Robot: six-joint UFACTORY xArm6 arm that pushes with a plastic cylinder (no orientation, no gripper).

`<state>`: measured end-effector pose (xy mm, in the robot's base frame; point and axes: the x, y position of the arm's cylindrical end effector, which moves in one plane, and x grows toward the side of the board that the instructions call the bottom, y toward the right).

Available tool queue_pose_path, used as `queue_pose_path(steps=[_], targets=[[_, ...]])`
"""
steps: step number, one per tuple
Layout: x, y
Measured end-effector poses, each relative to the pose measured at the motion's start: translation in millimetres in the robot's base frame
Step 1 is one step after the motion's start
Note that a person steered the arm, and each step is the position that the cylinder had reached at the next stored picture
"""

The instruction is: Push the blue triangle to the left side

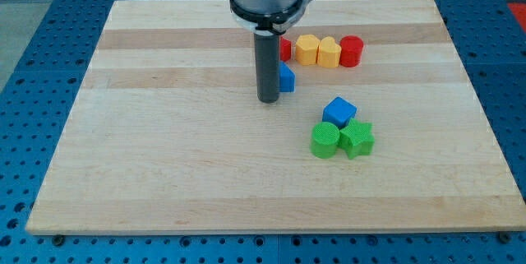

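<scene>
While my tip [269, 99] rests touching the left edge of the small blue triangle block [286, 77], mid-board on the wooden board [164, 149], it blocks leftward travel. No gripper fitted, just a bare rod. Judgement: circle to the triangle's right face, avoiding the red block [285, 48] behind.

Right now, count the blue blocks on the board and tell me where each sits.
2. One blue block peeks out at the right of my tip, mostly hidden behind the rod. The other, a blue cube, sits above the two green blocks. The rod may hide more.
</scene>
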<state>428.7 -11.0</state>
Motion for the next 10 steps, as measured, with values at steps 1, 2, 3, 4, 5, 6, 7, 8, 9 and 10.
queue_pose_path(steps=[1, 2, 3, 4, 5, 6, 7, 8, 9, 10], targets=[[22, 42], [20, 67], [-3, 69], [-20, 69], [-24, 69], [-24, 66], [-24, 54], [-24, 41], [-24, 27], [-24, 19]])
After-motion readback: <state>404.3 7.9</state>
